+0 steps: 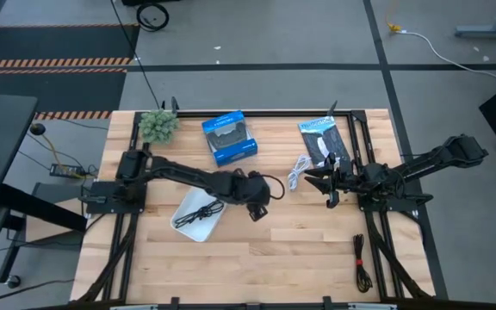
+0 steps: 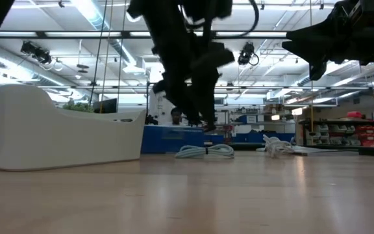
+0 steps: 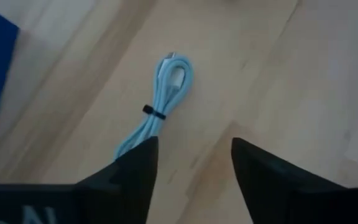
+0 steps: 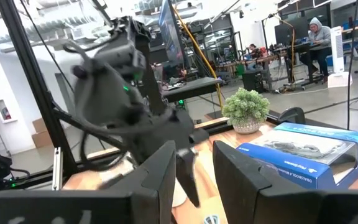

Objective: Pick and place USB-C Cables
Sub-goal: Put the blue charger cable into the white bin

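My left gripper is open and hovers over the short grey-blue cable, a coil with a dark tie that lies flat on the wood; I see it in the low view too. In the high view the left gripper hides it. One black cable lies in the white tray. The white cable lies on the table beside my right gripper, which is open and held above the table. A black cable with a red tie lies near the table's near right corner.
A blue box and a small plant stand along the far edge. A flat black packet with white print lies far right. Bare wood shows in the near middle of the table. People sit at desks in the room beyond.
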`<state>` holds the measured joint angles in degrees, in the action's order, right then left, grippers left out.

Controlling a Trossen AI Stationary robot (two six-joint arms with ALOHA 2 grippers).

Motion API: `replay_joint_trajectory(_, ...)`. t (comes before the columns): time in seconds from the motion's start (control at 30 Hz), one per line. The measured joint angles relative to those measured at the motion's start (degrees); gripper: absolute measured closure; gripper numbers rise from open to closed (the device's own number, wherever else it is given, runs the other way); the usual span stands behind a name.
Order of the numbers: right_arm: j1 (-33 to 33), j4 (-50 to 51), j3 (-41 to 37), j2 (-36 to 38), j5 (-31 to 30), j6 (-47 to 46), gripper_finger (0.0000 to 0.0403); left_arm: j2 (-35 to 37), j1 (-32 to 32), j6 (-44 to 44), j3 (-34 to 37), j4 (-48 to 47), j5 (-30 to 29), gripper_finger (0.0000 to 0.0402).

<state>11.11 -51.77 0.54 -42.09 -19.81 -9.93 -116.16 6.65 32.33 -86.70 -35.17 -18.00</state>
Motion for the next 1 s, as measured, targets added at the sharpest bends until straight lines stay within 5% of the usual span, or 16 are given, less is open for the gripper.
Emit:
replay_joint_trajectory(0.4,0.00,-0.02,0.00,0.00,-0.02,0.00,0.0289,-5.29,-7.05,-8.89,0.09,2.37,5.76,0.0196)
replay_joint_trajectory(1.0,0.00,-0.04,-0.02,0.00,0.00,0.00,0.0289,-5.41,-6.24,-10.98,0.24,2.54,9.02,0.0348)
